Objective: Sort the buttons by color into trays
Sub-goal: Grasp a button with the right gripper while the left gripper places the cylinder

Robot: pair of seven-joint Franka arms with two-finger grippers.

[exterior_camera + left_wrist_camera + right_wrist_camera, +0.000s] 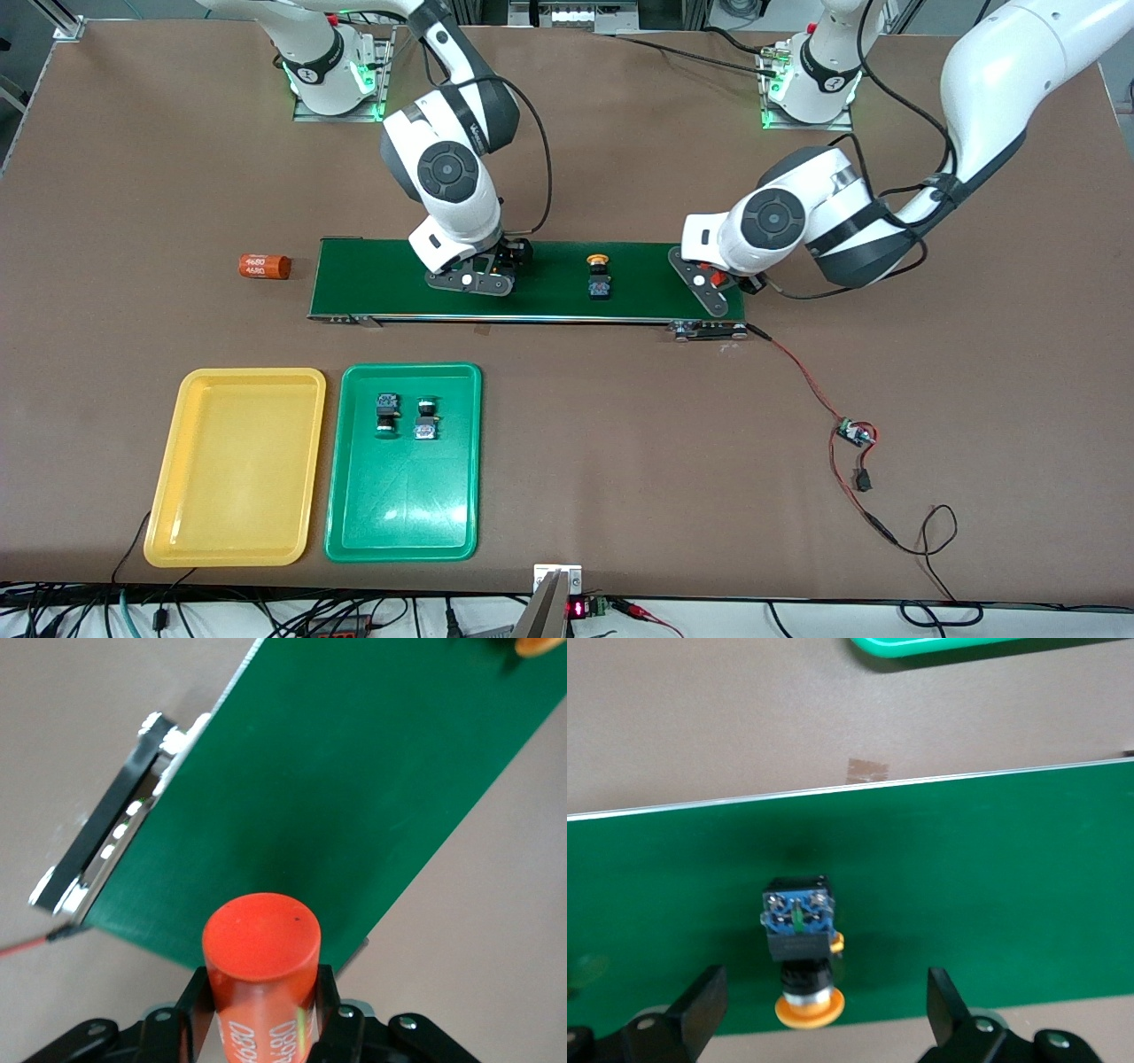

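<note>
Right gripper (824,1014) open astride belt-edge button (799,943).

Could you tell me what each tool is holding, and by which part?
The left tool grips an orange cylinder by its sides, over the conveyor belt. The right tool holds nothing.

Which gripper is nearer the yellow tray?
Right. The right gripper hangs over the belt, closer to the yellow tray; the left gripper is over the belt's left-arm end.

We see two glossy white arms (992,80) with dark grey round joint caps (447,168), black cables (532,133) looped alongside, green-lit bases (337,80), and black tool fingers (700,1005) fixed by silver screws.
</note>
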